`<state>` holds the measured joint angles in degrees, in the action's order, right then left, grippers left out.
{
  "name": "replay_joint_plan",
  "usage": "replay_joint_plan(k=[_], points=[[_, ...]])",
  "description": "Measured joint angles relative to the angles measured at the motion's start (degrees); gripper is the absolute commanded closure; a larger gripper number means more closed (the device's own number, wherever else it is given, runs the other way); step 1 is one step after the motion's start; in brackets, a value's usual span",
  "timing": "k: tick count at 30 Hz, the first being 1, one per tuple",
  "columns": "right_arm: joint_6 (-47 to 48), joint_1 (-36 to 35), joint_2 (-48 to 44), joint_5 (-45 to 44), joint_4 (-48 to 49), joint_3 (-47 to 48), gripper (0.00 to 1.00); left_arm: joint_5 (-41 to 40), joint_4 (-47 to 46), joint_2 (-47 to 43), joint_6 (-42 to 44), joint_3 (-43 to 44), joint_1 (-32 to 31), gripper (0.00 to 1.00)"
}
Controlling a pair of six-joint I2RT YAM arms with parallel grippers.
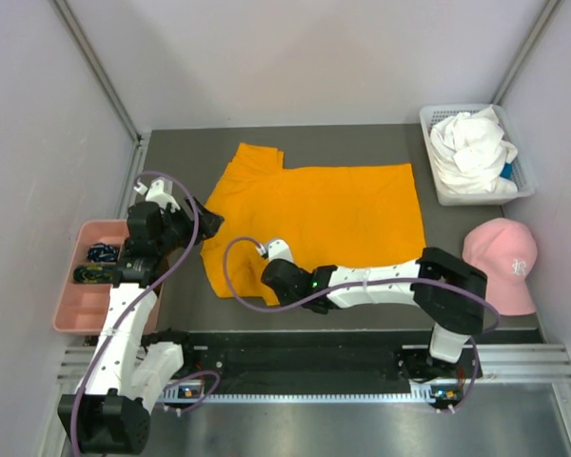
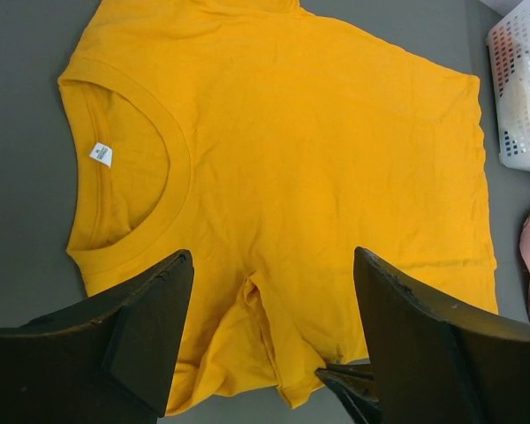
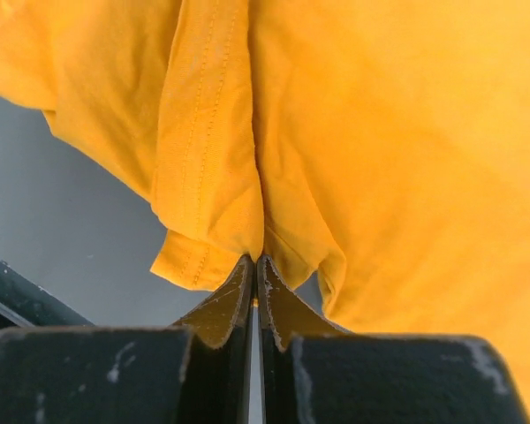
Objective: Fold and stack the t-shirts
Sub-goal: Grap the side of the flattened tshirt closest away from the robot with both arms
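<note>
On the worktop (image 1: 171,152): the orange t-shirt (image 1: 324,214) (image 2: 291,177) (image 3: 380,132) lies spread out, front up, with its neckband at the left arm's end and its hem at the opposite end. The near sleeve is gathered into folds.
Left arm (image 1: 124,324): it rises from its base, bends beside the neckband end of the orange t-shirt, and leans its wrist in over that edge.
Left fingers (image 1: 207,221) (image 2: 150,309): spread wide and holding nothing, they frame the chest of the orange t-shirt just past the neckband. The tips are well above the cloth.
Right arm (image 1: 381,284): the elbow is folded up near the hem's near corner. The forearm stretches low along the near edge of the orange t-shirt toward the gathered sleeve.
Right fingers (image 1: 265,251) (image 3: 247,283): pressed together, pinching a stitched fold of the orange t-shirt's near sleeve at their tips. Their dark tip also shows at the bottom of the left wrist view, against that sleeve.
White t-shirt (image 1: 471,148): crumpled in a white basket (image 1: 476,198) beyond the hem end of the orange t-shirt, apart from it.
Pink cap (image 1: 502,262): it sits on the worktop beside the hem's near corner, clear of the orange t-shirt.
Pink tray (image 1: 76,305): it sits beyond the neckband end, partly behind the left arm, with small dark items in it.
</note>
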<state>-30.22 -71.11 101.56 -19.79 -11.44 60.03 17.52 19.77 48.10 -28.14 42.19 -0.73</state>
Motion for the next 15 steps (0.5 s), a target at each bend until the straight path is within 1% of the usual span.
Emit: replay_joint_plan(k=[2, 3, 4, 5, 6, 7, 8, 9, 15], points=[[-0.48, 0.26, -1.84, -0.68, -0.63, -0.63, 0.98, 0.02, -0.04, 0.02, -0.02, -0.04, 0.0, 0.22], [-0.72, 0.44, -2.71, -1.14, -0.85, -0.87, 0.91, 0.07, -0.11, 0.02, -0.04, -0.13, 0.0, 0.22], [-0.94, 0.55, -3.32, -1.57, -0.98, -1.03, 0.8, 0.11, -0.17, 0.02, -0.04, -0.31, 0.0, 0.22], [-1.27, 0.59, -3.72, -1.88, -1.09, -1.16, 0.57, 0.2, -0.2, 0.04, -0.07, -0.48, 0.0, 0.22], [-1.53, 0.68, -3.98, -2.29, -1.53, -1.16, 0.5, 0.26, -0.2, 0.07, -0.2, -0.63, 0.0, 0.22], [-1.9, 0.74, -4.09, -2.78, -1.77, -1.16, 0.45, 0.31, -0.15, 0.09, -0.22, -0.7, 0.0, 0.22], [-1.97, 0.81, -4.09, -3.08, -1.99, -1.16, 0.42, 0.44, -0.17, 0.09, -0.24, -0.74, 0.0, 0.22], [-2.12, 0.87, -4.09, -3.23, -2.34, -1.16, 0.41, 0.55, -0.2, 0.09, -0.24, -0.74, 0.0, 0.22], [-2.71, 0.87, -4.76, -3.5, -3.56, -1.22, 0.39, 0.96, -0.35, 0.28, -0.24, -0.85, 0.0, 0.22]])
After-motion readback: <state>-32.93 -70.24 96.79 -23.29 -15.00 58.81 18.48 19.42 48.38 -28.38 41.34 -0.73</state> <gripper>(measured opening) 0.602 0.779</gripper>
